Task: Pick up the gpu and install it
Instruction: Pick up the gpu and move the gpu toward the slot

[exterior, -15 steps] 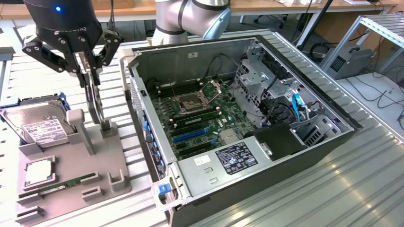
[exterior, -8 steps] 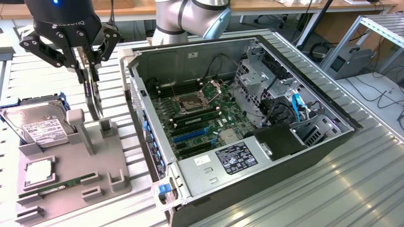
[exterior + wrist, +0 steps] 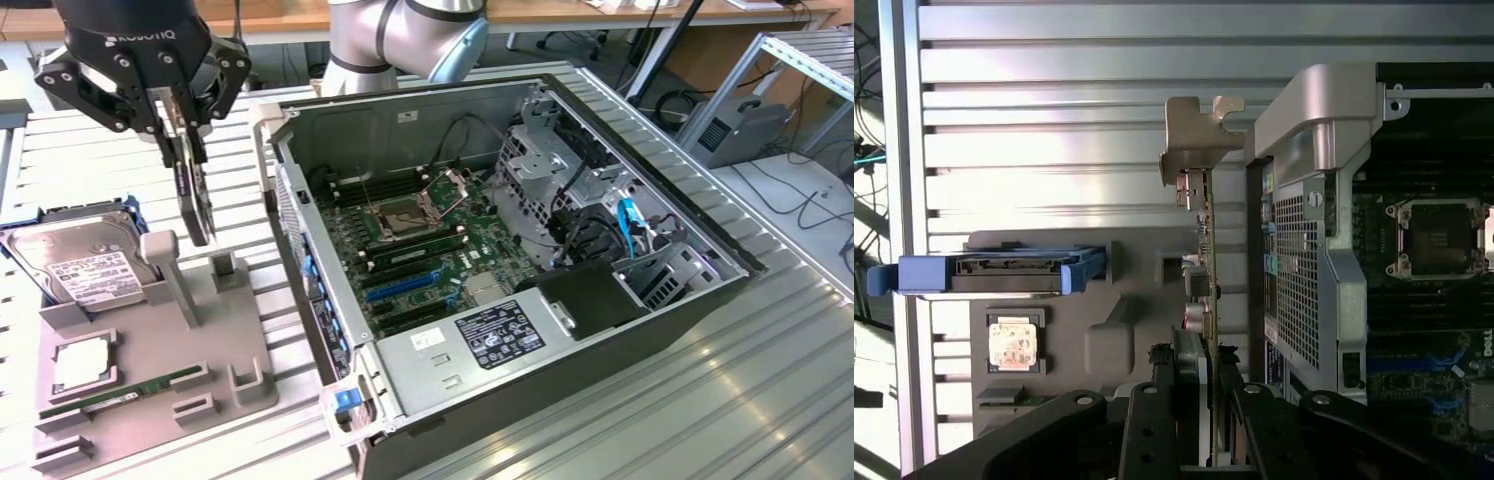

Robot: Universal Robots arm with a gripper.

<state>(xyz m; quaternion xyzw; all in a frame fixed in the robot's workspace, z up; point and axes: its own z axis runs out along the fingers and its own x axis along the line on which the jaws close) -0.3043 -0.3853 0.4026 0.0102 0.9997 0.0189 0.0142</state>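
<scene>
Slotted alu bench (image 3: 747, 400) w/ open PC case (image 3: 387, 110): my gripper's (image 3: 184, 150) clamped on the gpu (image 3: 196, 205), card hanging edge-down over grey parts tray (image 3: 134, 330), beside the case. Pick looks done, install not yet; imo seating needs card edge squared to blue PCIe slot (image 3: 400, 285), bracket toward rear wall.
</scene>
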